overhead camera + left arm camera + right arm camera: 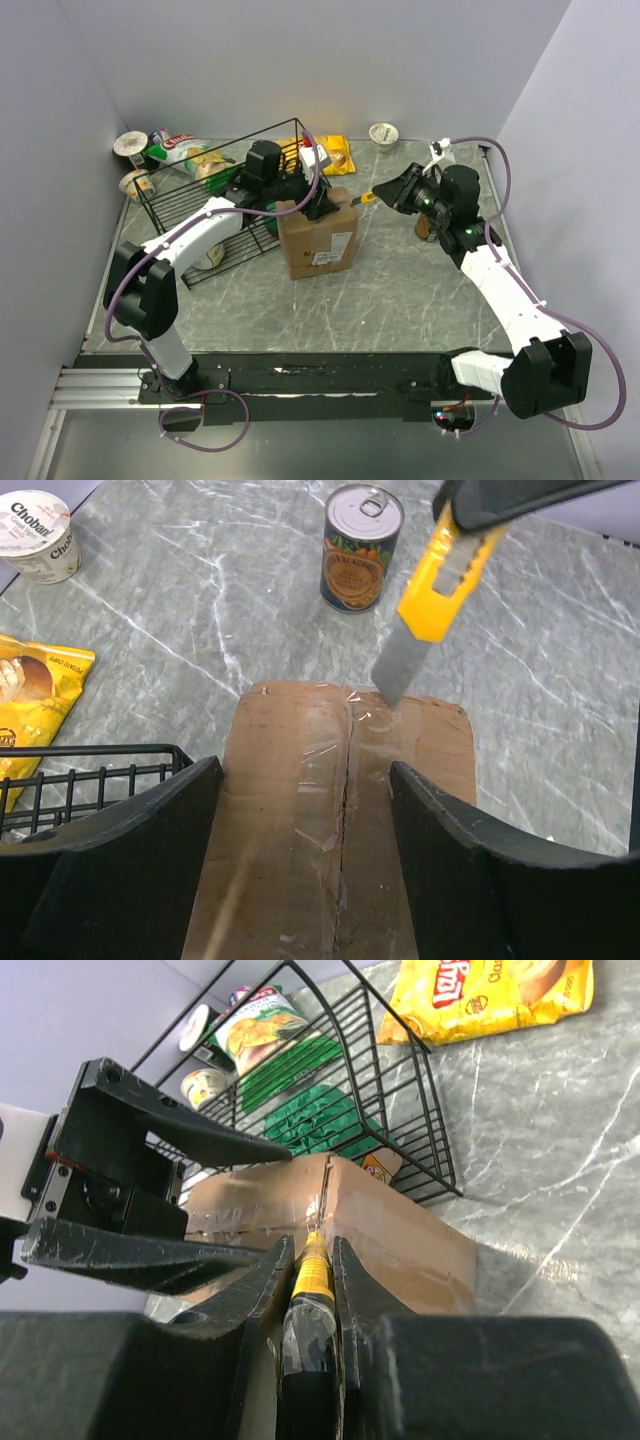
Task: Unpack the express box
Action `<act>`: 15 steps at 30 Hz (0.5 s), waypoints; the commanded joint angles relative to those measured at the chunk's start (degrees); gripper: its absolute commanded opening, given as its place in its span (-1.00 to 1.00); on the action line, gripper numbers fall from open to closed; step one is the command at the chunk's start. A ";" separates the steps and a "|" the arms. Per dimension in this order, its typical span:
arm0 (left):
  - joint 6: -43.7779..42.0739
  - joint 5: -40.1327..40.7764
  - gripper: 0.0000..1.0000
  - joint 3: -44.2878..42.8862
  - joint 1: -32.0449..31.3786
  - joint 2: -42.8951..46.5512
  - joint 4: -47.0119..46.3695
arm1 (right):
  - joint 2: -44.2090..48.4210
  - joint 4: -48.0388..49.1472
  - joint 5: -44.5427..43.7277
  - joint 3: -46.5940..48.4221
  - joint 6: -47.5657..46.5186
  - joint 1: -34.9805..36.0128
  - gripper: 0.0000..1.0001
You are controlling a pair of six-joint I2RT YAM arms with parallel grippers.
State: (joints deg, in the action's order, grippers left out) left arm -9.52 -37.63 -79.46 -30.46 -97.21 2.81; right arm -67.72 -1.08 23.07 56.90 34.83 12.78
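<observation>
The express box [318, 245] stood on the tabletop [400, 290] beside the black wire basket [190, 200]. The left pincer [305, 770] hung open over its taped top, while the right pincer [312, 1250] gripped a yellow utility knife [437, 580], blade tip at the seam.

Wire basket [100, 750], chip bag [30, 695], can [362, 548], yogurt cup [38, 535].

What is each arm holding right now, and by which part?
Right fingers clamp the yellow utility knife by its handle, blade forward. Left fingers hover open over the express box, holding nothing.
</observation>
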 commanded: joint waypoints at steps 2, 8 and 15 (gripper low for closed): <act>0.20 2.74 0.46 0.54 -0.22 -2.55 1.94 | 2.95 -1.21 -1.53 -1.27 -0.64 0.32 -1.00; 0.11 2.38 0.45 1.06 -0.57 -2.11 2.55 | 1.28 5.38 -1.45 3.73 -9.15 0.32 -1.00; 0.03 3.08 0.45 1.59 -0.92 -1.84 2.46 | -2.06 7.41 -4.96 7.96 -21.37 5.94 -1.00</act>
State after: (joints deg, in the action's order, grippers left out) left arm -9.13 -37.17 -79.40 -30.81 -97.43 1.91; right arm -68.88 1.91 20.93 61.30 22.46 15.57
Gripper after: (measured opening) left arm 0.728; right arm 0.248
